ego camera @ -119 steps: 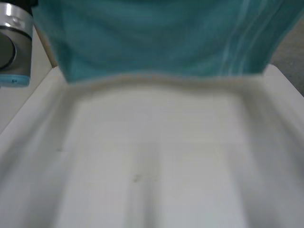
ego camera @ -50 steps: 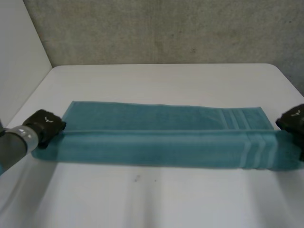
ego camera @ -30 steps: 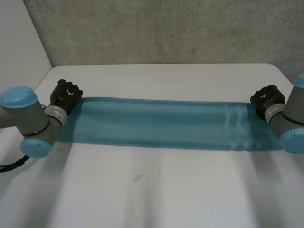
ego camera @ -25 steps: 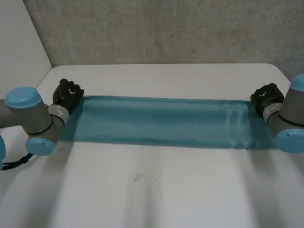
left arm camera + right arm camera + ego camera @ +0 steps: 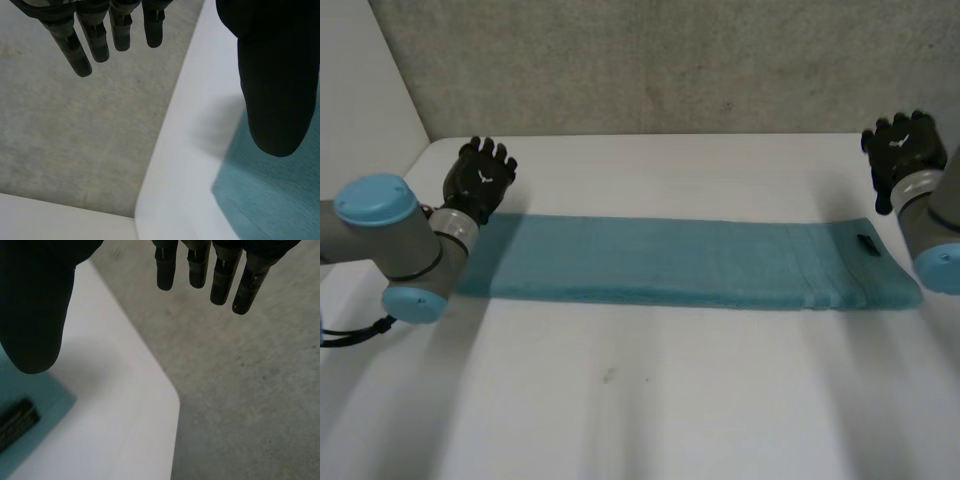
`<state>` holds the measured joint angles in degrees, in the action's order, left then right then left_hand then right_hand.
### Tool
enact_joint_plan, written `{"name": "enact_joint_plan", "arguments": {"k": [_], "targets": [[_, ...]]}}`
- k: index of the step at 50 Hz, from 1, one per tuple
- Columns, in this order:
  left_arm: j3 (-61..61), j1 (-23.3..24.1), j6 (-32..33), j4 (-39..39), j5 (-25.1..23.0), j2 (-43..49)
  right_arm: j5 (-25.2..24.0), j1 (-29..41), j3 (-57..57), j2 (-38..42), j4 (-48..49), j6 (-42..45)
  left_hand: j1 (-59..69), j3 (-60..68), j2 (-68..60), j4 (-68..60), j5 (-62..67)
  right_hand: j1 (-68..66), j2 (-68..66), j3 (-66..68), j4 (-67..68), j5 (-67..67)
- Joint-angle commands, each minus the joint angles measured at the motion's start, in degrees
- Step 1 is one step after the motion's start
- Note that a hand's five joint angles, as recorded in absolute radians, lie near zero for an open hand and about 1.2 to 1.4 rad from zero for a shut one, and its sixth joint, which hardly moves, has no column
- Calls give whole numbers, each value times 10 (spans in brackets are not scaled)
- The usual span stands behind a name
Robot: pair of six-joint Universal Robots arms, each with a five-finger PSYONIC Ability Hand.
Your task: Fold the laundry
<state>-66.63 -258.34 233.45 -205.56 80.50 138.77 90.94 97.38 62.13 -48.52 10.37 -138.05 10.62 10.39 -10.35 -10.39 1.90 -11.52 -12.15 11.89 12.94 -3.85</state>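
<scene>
The folded towel (image 5: pixel 690 262) lies flat on the worktop (image 5: pixel 650 400), stretched between the left hand (image 5: pixel 480 180) and right hand (image 5: pixel 900 150). Both are spread open and empty, just beyond its ends, probably so the fold settles.

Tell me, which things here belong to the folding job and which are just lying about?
Job:
towel, folded into a long strip
left hand, open
right hand, open

Just there:
table
grey surface behind it
</scene>
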Motion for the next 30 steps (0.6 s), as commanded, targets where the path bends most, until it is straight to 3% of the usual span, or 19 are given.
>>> {"name": "enact_joint_plan", "arguments": {"k": [1,5,7,10,12,13,15,23,30], "targets": [[-92,3,-11,-6,3,-110,-72,-22,92,-130,-23,-70,-6,-4,3,4,-19,15,22,-19,-29,38],[-143,2,-44,-6,3,-162,-111,-55,137,-174,-58,-71,-6,-4,3,4,-19,15,22,-19,-29,38],[-186,1,-106,-5,2,-210,-143,-83,171,-199,-102,-73,-6,-4,3,4,-19,15,22,-19,-29,38],[-208,1,-147,-4,1,-231,-155,-96,184,-202,-124,-73,-6,-4,3,4,-19,1,7,-5,-15,24],[-241,-1,-221,-4,-2,-257,-181,-118,210,-202,-171,-72,-6,-4,3,4,-19,-29,-23,26,15,-6],[-242,-1,-222,-4,-2,-257,-181,-119,210,-202,-171,-72,-6,-4,3,4,-19,-29,-23,26,15,-6],[-267,0,-281,-3,-2,-274,-205,-140,234,-201,-201,-67,-6,-4,3,4,-19,-115,-108,111,100,-91],[-302,-3,-314,-4,-1,-291,-276,-191,279,-160,-153,-63,-6,-4,3,4,-19,-186,-179,182,171,-162],[-316,-4,-314,-4,1,-289,-295,-201,304,-146,-81,-63,-6,-4,3,4,-19,-293,-287,289,279,-270]]}}
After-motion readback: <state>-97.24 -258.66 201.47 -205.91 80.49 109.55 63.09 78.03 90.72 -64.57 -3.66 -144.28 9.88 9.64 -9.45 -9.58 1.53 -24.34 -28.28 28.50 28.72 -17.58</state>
